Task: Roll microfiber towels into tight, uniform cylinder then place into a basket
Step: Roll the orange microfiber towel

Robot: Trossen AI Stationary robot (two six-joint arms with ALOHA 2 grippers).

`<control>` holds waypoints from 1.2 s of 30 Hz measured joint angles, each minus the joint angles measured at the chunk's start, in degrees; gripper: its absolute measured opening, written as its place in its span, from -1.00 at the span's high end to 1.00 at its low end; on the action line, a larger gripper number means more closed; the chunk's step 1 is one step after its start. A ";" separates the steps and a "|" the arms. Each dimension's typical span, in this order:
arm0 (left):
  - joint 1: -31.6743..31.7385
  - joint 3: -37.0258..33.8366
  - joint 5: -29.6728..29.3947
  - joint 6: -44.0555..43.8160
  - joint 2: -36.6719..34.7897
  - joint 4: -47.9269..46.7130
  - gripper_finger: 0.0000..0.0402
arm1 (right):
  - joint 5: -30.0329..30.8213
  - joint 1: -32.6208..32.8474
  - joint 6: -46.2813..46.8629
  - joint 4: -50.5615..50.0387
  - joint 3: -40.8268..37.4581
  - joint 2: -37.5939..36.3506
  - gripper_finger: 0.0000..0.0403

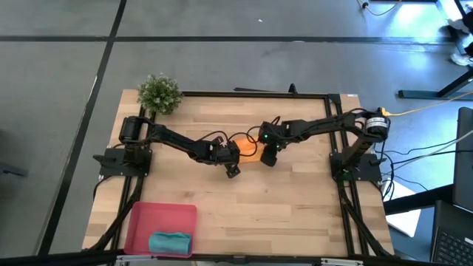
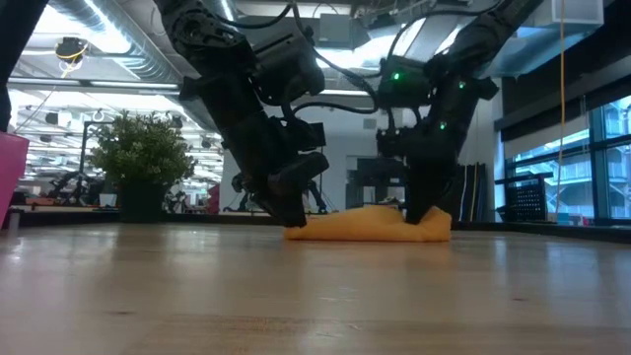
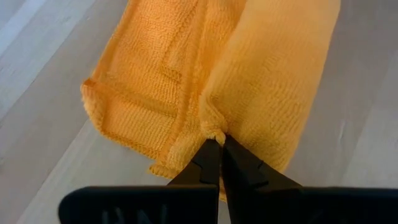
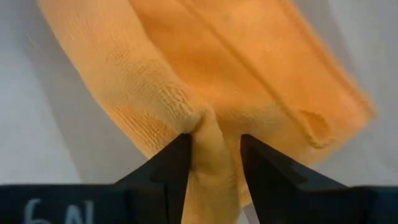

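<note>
Mid-roll: left pincer pinched shut on the orange towel, right pincer parted around a fold; tightening seemed next.

overhead, table-level, two close wrist views

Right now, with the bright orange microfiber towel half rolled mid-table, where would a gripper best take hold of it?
Probably at the ends of the thick rolled fold of the orange microfiber towel, coming from above. The roll lies flat on the wooden table, so its short ends stick out as bunched cloth; the left gripper is shut on one such edge.
</note>
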 joint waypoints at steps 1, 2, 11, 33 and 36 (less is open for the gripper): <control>0.00 0.00 0.11 0.00 0.00 -0.07 1.00 | -0.02 0.00 -0.02 0.02 0.00 -0.91 0.27; 0.02 0.00 0.25 0.00 -0.02 -0.11 1.00 | -0.02 0.00 -0.02 0.02 0.00 -1.76 0.27; 0.02 0.00 0.30 -0.02 -0.02 -0.18 1.00 | 6.30 0.00 -0.11 -1.07 0.00 -5.94 0.27; 0.94 0.02 1.59 -0.02 -0.11 -0.25 1.00 | -2.12 8.32 -6.02 9.28 -6.16 -11.65 0.27; 0.94 0.02 1.61 -0.02 -0.10 -0.25 1.00 | -0.59 7.11 -6.19 13.75 -8.34 -10.54 0.27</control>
